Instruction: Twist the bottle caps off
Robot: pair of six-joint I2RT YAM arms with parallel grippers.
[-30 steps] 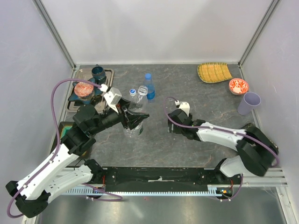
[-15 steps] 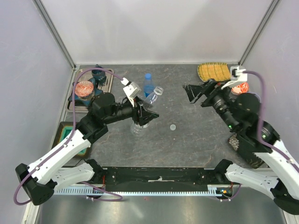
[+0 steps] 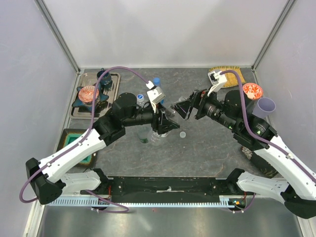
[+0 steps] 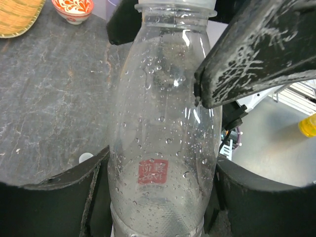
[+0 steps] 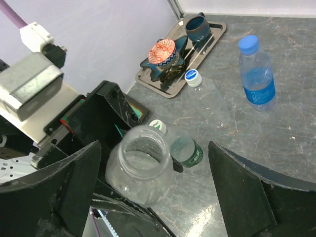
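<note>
Left gripper (image 3: 164, 124) has swung toward centre, clenching the uncapped clear bottle (image 4: 163, 148); right gripper (image 3: 180, 108) gapes empty at its two o'clock; blue bottle (image 5: 256, 81), twelve o'clock, is not yet uncapped.

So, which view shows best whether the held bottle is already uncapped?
Right wrist: it looks straight down into the open mouth of the bottle. Left wrist shows only its wet body and neck rim; the top view shows little of it.
</note>
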